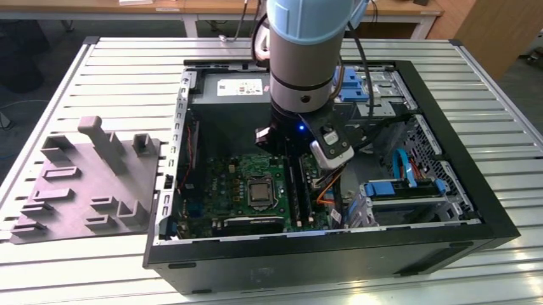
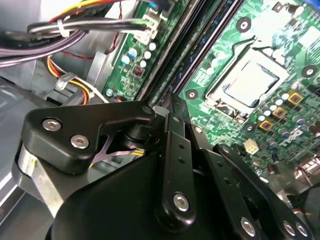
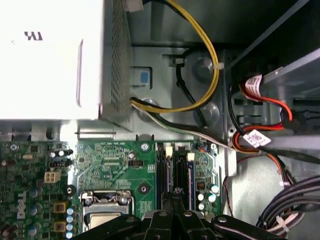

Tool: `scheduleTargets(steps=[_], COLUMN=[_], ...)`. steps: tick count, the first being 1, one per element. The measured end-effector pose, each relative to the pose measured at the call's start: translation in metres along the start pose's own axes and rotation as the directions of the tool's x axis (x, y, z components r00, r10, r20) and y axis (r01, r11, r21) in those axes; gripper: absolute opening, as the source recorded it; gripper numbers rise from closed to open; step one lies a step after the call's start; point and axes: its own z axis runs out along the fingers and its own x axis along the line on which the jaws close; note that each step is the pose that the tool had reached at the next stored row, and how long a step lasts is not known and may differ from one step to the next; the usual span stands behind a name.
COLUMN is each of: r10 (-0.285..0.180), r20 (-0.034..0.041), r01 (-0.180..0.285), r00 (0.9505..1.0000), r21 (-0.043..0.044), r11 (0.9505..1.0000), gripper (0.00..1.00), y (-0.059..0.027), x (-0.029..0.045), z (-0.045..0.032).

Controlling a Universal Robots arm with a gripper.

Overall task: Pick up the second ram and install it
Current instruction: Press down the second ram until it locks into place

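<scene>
From high up and well back, the exterior view gives us the whole open computer case [image 1: 339, 235]. Both wrist views ride close in, sharing the green motherboard [image 2: 260, 45] [image 3: 115, 160].

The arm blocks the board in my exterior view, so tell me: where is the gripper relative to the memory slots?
Observer: In the first wrist view the gripper sits right over the long narrow black memory slots, beside the square silver processor socket.
Operator: Any cables across those slots?
Observer: No. The yellow cable bundle loops from the pale metal power supply box along the case wall, apart from them.
Operator: Is the blue ram stick seated?
Observer: I cannot tell. A blue strip lies along the slot line nearest the board's edge, partly hidden by the gripper.
</scene>
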Motion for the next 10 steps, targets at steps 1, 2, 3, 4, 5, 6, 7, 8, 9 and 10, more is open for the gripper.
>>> scheduleTargets(steps=[1, 2, 3, 4, 5, 6, 7, 8, 9, 10], r10=[0.000, 0.000, 0.000, 0.000, 0.000, 0.000, 0.001, 0.001, 0.001, 0.002], r20=[0.0000, 0.0000, 0.0000, 0.0000, 0.0000, 0.0000, 0.0000, 0.0001, 0.0002, 0.0002], r01=[0.000, 0.000, 0.000, 0.000, 0.000, 0.000, -0.001, -0.001, -0.001, -0.002], r00=[1.0000, 1.0000, 1.0000, 1.0000, 1.0000, 1.0000, 1.0000, 1.0000, 1.0000, 1.0000], r21=[0.0000, 0.0000, 0.0000, 0.0000, 0.0000, 0.0001, 0.0001, 0.0001, -0.0001, 0.0000], r11=[1.0000, 1.0000, 1.0000, 1.0000, 1.0000, 1.0000, 1.0000, 1.0000, 1.0000, 1.0000], gripper=[0.11, 0.11, 0.11, 0.11, 0.11, 0.11, 0.11, 0.11, 0.11, 0.11], y=[0.0018, 0.0039, 0.0058, 0.0076, 0.0092, 0.0104, 0.0112, 0.0120, 0.0126, 0.0133], x=[0.0000, 0.0001, 0.0002, 0.0002, 0.0003, 0.0003, 0.0004, 0.0004, 0.0005, 0.0005], z=[0.0002, 0.0005, 0.0008, 0.0010, 0.0012, 0.0014, 0.0018, 0.0025, 0.0033, 0.0040])
